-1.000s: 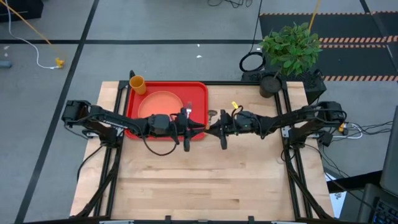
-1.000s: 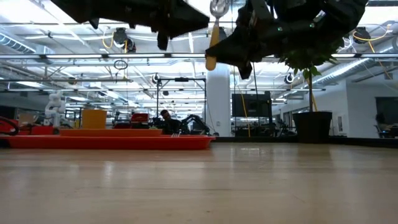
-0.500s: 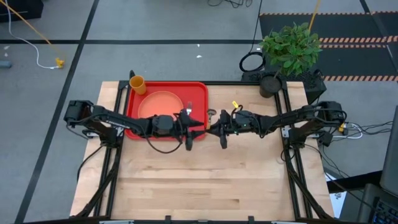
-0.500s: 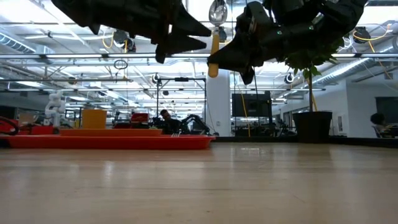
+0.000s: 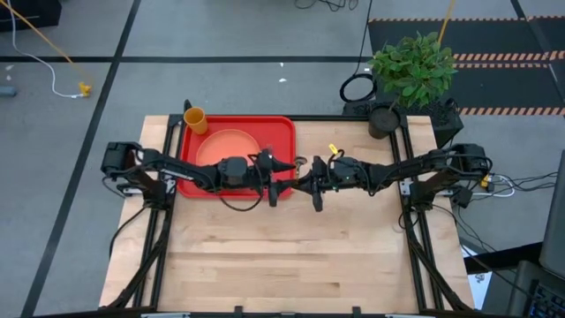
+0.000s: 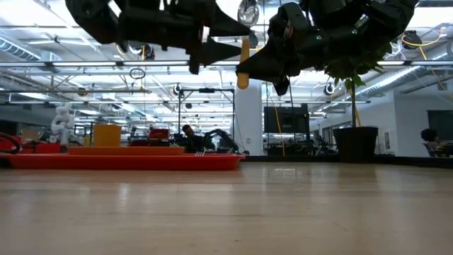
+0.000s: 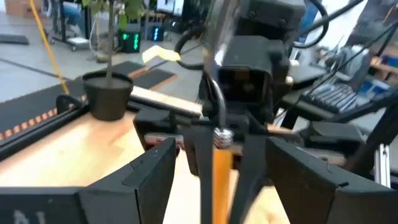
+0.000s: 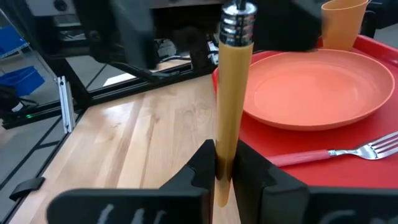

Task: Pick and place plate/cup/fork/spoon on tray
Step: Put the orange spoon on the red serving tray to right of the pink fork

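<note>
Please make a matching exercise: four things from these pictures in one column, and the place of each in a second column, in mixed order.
Things:
1. spoon
2. fork
3. cup
4. potted plant

Places:
A. far left corner of the tray
B. far right corner of the table
C. lying on the tray beside the plate
D. held in the jaws of the right gripper

Pairs: 1-D, 2-C, 3-A, 4-B

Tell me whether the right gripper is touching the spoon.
Touching. The right wrist view shows the right gripper clamped on the spoon by its tan handle.
</note>
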Robot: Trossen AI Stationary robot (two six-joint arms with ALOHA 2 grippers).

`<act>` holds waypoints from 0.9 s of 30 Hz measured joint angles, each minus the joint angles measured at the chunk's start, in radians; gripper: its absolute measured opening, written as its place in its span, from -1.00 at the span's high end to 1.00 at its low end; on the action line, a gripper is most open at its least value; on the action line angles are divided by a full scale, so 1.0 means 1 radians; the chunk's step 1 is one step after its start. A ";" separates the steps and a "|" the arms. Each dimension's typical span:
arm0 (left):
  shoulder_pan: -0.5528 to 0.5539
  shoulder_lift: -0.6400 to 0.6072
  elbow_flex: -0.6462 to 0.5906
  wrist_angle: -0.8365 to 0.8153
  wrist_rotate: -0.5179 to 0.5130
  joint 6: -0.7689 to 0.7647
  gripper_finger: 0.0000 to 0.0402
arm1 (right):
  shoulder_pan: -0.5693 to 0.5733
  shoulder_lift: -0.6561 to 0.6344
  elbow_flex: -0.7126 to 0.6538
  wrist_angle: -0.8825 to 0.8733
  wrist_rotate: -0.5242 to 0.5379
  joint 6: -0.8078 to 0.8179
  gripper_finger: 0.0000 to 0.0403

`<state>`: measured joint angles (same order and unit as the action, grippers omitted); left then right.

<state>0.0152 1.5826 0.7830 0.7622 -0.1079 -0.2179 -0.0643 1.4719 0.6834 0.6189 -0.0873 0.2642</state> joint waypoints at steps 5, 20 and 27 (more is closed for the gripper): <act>0.028 0.051 0.004 0.062 0.030 -0.003 -0.17 | 0.000 0.000 0.000 -0.005 0.001 -0.007 0.89; 0.065 0.053 0.003 0.076 0.129 0.004 0.84 | -0.002 -0.001 0.000 -0.030 0.012 -0.015 0.82; 0.067 -0.034 0.003 0.088 0.063 0.027 0.82 | 0.000 -0.081 -0.001 -0.141 0.113 -0.032 0.45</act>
<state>0.0822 1.5489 0.7861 0.8500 -0.0452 -0.1912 -0.0638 1.3914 0.6823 0.4783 0.0261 0.2320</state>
